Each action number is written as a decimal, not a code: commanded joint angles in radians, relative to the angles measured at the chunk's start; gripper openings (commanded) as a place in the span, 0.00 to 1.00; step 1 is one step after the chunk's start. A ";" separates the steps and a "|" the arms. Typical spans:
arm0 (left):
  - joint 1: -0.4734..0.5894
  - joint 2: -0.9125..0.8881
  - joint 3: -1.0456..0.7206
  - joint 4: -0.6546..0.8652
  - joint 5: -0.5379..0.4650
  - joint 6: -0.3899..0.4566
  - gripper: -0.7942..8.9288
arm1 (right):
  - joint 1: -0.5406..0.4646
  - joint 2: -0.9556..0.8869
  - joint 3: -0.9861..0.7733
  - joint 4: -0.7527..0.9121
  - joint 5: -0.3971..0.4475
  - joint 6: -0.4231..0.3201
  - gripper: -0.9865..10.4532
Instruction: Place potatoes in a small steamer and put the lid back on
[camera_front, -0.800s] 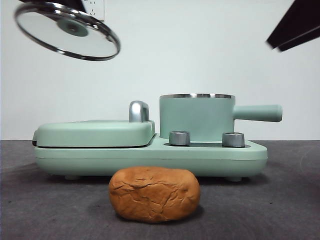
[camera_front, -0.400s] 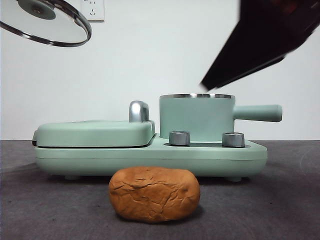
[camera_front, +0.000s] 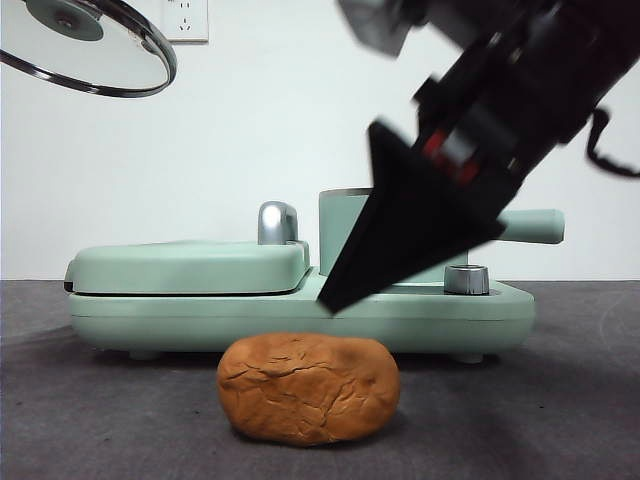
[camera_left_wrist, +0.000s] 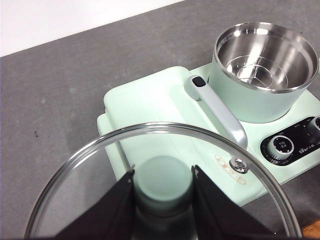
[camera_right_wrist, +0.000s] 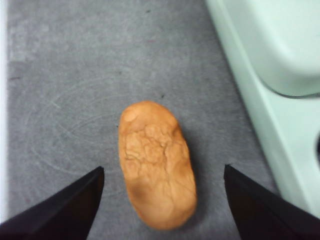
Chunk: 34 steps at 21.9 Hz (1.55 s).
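- Potato (camera_front: 309, 388) lies on the grey table (camera_front: 560, 420) near its front edge, in front of the mint-green cooker base (camera_front: 300, 312) and apart from it; we see nothing touching it.
- We find the right gripper (camera_front: 415, 225) reaching down above the potato (camera_right_wrist: 156, 162) with its jaws spread wide, one on each side of the potato's length, holding nothing.
- We find the left gripper (camera_left_wrist: 163, 192) closed on the mint-green knob (camera_left_wrist: 163, 181) of the glass lid (camera_front: 85, 45), which hangs tilted in the air over the left end of the table.
- We see open table on both sides of the potato and toward the front edge.
- Small steamer (camera_left_wrist: 262, 75) stands uncovered on the right part of the base; its steel inside holds no food, and its side handle (camera_front: 530, 226) points toward the right edge.
- We note the flat griddle cover (camera_front: 190, 265) beside the steamer; in the front view the right arm hides part of the steamer.
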 joint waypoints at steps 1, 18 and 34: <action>-0.002 -0.001 0.018 0.029 0.000 -0.011 0.09 | 0.021 0.063 0.018 0.043 -0.003 -0.011 0.42; -0.002 -0.002 0.018 0.039 0.000 -0.014 0.09 | 0.022 0.163 0.018 0.089 0.018 0.128 0.26; -0.002 0.000 0.018 0.080 0.000 -0.014 0.09 | -0.204 -0.130 0.338 -0.341 0.276 0.533 0.27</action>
